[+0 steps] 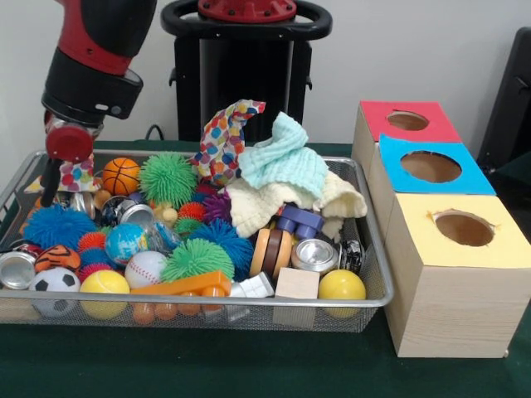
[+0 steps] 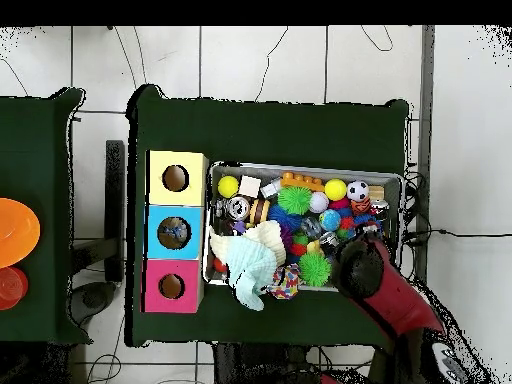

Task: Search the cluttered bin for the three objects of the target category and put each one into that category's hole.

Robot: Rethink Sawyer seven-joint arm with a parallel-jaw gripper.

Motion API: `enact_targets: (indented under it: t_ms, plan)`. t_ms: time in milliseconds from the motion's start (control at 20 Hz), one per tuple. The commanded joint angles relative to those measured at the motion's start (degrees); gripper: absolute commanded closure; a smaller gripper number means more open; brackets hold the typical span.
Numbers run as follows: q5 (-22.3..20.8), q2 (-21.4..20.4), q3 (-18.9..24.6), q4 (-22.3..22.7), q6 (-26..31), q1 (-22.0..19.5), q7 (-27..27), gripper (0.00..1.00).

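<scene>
Cans, small and cylindrical with shiny silver ends, lie scattered in the wide silver wire-mesh bin (image 1: 365, 240): one can (image 1: 315, 254) near the front rim beside a pale wooden cube (image 1: 296, 284), another (image 1: 17, 269) at the picture's left edge, a likely third (image 1: 137, 214) half buried among balls. Red-and-black gripper (image 1: 55, 186) hangs low over the bin's far picture-left corner; whether its jaws are apart or together I cannot tell. Best approach, I judge: come straight down on a can's curved side, clear of neighbours. Smooth metal may slip; spiky rubber balls (image 1: 168, 178) and knitted cloths (image 1: 286, 166) yield and snag. Three paper-topped wooden boxes (image 1: 448, 249) with holes wait beside the bin.
</scene>
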Motion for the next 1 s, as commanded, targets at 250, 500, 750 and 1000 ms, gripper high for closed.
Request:
enact_targets:
  t_ms: [250, 500, 750, 1000]
  plan:
    - [2.04, -0.91, 8.04, 0.15, 12.64, 1.74, 6.59, 0.00]
    - [3.71, 0.86, 3.85, -5.23, 20.54, 5.50, 6.56, 0.00]
    - [3.06, 1.33, 4.87, -8.27, 22.35, 3.69, 5.63, 0.00]
    - [2.00, 2.77, 5.33, -8.70, 18.69, 1.79, 5.73, 0.00]
